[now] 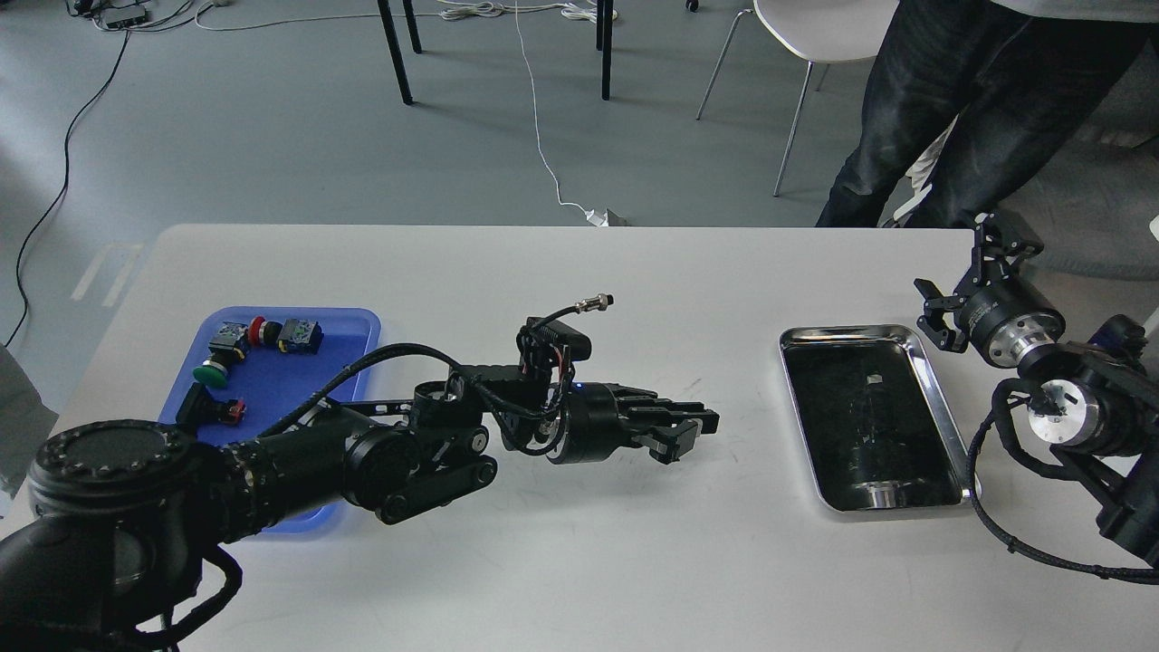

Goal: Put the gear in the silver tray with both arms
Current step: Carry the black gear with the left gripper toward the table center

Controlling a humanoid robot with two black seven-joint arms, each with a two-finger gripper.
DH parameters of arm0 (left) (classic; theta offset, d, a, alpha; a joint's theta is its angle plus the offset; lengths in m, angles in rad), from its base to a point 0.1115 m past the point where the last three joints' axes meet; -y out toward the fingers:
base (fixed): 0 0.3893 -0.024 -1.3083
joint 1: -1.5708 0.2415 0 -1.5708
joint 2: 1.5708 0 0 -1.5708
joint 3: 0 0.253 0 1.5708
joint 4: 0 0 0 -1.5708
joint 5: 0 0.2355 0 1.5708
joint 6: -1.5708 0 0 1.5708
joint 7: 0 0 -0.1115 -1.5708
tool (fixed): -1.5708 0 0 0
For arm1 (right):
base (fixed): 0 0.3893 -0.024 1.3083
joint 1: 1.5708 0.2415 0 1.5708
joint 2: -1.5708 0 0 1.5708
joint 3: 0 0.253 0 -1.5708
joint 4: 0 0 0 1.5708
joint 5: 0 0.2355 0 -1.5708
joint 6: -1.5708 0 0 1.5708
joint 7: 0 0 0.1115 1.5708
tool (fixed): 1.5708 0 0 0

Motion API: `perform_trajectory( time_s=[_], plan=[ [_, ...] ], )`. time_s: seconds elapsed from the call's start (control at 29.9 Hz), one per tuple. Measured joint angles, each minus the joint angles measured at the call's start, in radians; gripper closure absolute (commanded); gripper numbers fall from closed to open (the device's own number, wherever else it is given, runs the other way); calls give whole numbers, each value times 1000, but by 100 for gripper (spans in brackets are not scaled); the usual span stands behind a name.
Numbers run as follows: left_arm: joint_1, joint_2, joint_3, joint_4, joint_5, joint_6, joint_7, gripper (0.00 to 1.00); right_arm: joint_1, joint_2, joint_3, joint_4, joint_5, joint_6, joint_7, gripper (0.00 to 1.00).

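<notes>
Head view: the left hand [690,430] is reaching across the table [579,561] toward the tray [942,407], clenched; whether on the gear, I cannot tell. The right hand [958,292], released, is hovering beside the tray; the arms are well apart.
</notes>
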Motion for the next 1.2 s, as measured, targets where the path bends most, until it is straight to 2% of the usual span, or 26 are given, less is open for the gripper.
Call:
perform_trajectory(
  time_s=[0.47,0.53,0.64,1.04,1.2],
  plan=[
    [-2,-1,7,86,-1,1,0,88,-2,-2,1,0,0,3,0,1],
    [1,-1,6,98,-1,1,0,84,-2,-2,1,0,0,4,0,1],
    [6,-1,6,103,-7,0,0,72,-2,-3,1,0,0,6,0,1],
    [7,-1,-2,81,-32,-5,0,62,1,-2,1,-1,0,6,0,1],
    [2,-1,-11,73,-62,-7,0,50,8,-1,1,-1,0,3,-2,1]
  ],
)
